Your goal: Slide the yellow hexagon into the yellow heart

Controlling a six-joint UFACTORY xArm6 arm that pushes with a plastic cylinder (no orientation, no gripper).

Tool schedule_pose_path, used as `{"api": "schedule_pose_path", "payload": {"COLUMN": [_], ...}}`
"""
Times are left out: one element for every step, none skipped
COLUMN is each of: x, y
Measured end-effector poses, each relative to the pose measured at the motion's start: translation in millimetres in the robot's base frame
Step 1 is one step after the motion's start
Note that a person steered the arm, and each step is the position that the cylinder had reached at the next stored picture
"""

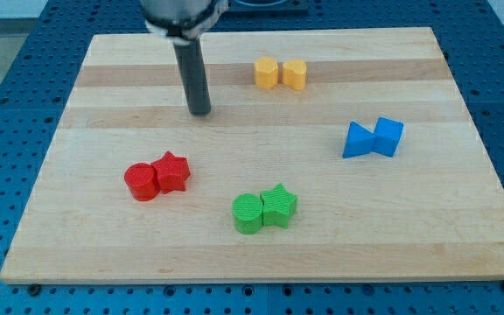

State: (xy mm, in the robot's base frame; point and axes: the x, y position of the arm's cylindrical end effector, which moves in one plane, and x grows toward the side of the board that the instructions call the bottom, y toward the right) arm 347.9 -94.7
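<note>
No hand is fitted: my tip (199, 111) rests on the wooden counter (261, 254), well to the view's left of the yellow hexagon (266, 73), which touches the yellow heart (295, 74) near the view's top. A red cylinder (142, 182) meets a red star (172, 171); green cylinder (248, 213) and green star (279, 205) touch; 2 blue blocks (373, 138) adjoin at right.

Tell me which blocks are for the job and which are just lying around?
For the job: yellow hexagon, yellow heart, my tip.
Just lying about: red cylinder, red star, green cylinder, green star, blue triangle, blue cube.
</note>
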Motion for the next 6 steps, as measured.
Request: {"api": "schedule_pose_path", "payload": {"x": [-48.5,-65.5,-67.2,-67.2,-100.3,-153.9], "y": [26.1,52.3,84.5,111.6,134.2,203.6]}}
